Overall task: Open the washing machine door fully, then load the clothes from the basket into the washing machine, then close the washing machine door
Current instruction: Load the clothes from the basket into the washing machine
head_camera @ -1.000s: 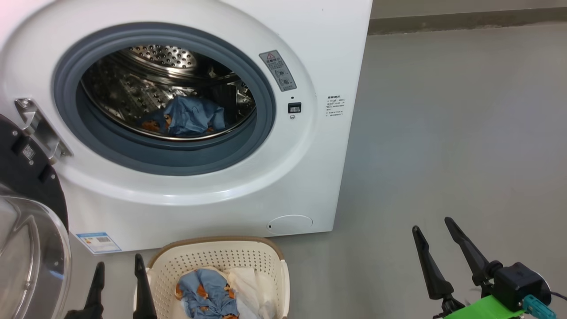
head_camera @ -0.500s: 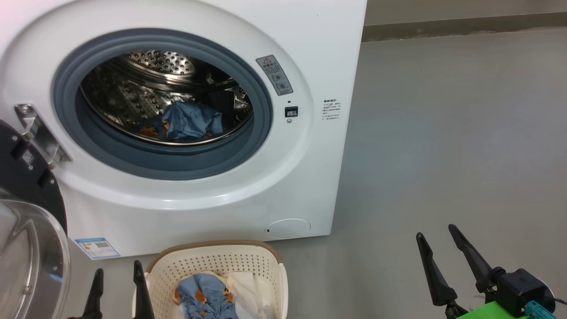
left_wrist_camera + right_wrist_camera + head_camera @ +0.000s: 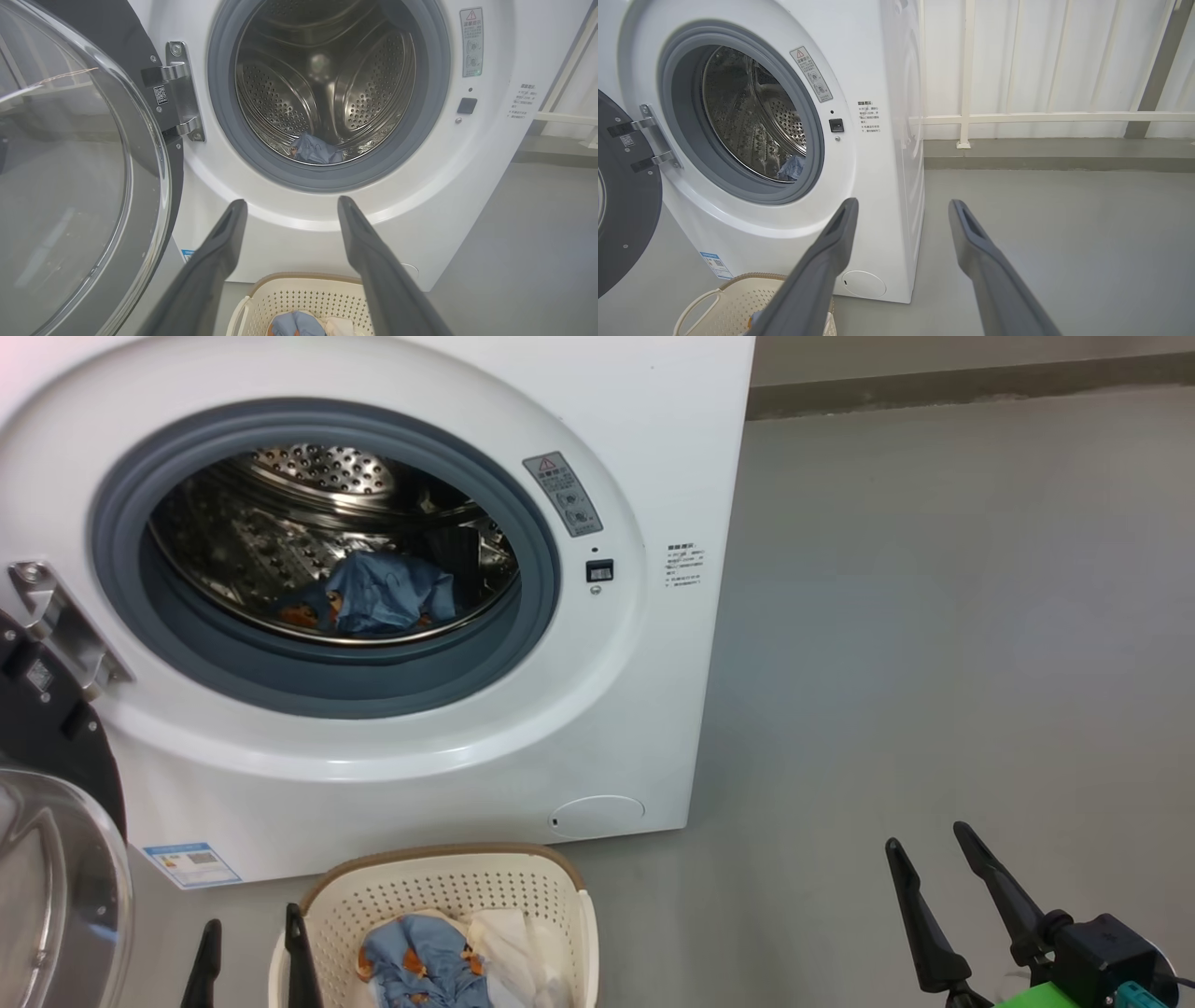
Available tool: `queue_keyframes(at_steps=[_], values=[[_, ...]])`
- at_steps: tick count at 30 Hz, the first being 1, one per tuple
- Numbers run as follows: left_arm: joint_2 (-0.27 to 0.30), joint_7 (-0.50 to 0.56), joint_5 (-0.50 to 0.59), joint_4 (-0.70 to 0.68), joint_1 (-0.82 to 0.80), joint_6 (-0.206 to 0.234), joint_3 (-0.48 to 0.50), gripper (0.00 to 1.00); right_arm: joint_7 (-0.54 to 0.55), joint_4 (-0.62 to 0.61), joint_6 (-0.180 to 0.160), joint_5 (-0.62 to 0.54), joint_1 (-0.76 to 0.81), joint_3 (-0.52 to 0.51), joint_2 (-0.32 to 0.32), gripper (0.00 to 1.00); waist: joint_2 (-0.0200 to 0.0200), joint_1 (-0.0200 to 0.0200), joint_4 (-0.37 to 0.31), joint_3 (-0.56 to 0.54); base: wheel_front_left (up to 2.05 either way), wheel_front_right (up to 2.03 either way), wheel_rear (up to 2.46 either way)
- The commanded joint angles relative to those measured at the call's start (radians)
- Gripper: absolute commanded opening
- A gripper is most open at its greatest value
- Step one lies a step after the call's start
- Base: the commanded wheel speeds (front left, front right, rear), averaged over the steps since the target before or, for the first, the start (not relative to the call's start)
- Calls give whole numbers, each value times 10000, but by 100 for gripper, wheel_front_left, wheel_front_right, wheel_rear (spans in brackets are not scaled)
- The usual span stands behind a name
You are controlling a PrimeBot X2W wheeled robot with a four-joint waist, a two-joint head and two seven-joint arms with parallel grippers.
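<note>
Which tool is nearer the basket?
Left. The left tool hangs right beside the basket at its left rim; the right tool is far off to its right, above the floor.

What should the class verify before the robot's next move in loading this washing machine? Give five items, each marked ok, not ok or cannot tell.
1. Round glossy black washing machine door with glass bowl swung open: ok.
2. Mouth of perforated steel drum unblocked, one light-blue garment inside: ok.
3. Cream perforated plastic basket emptied: not ok; blue and white clothes lie in it.
4. Left gripper open and empty: ok.
5. Right gripper open and empty: ok.
</note>
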Motion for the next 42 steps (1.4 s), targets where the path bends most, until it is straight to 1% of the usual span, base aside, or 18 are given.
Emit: queue_keyframes(at_steps=[1,7,13,20,25,27,28,33,42], values=[[57,-65,45,-254,-174,-49,347,100,-48,-255,16,32,-54,190,-120,100,-1,0,-64,56,0,0,0],[57,-65,-37,49,-248,-241,256,100,-48,-297,16,13,-105,169,-39,100,-1,0,-288,363,0,0,0],[128,-33,-394,1139,-736,-627,306,100,-48,-346,16,-45,-276,210,162,100,-1,0,-653,918,0,0,0],[389,800,-973,2071,-1642,-974,474,100,-48,-386,16,-106,-664,424,512,100,-1,0,-1361,1858,0,0,0],[789,1482,-1274,2666,-2299,-1139,669,100,-48,-382,16,-110,-1014,685,724,100,-1,0,-1877,2688,0,0,0],[906,1714,-1416,2896,-2613,-1181,759,100,-48,-389,16,-123,-1167,784,781,100,-1,0,-2041,3026,0,0,0],[906,1714,-1416,2896,-2613,-1181,759,100,-48,-389,16,-123,-1167,784,781,100,-1,0,-2041,3026,0,0,0],[1230,2446,-1556,3560,-3362,-1266,763,100,-48,-386,16,-117,-1574,944,853,100,-1,0,-2309,3749,0,0,0],[1632,3194,-1500,4675,-4542,-1080,708,100,-48,-484,16,314,-2277,1332,869,100,-1,0,-2519,4919,0,0,0]])
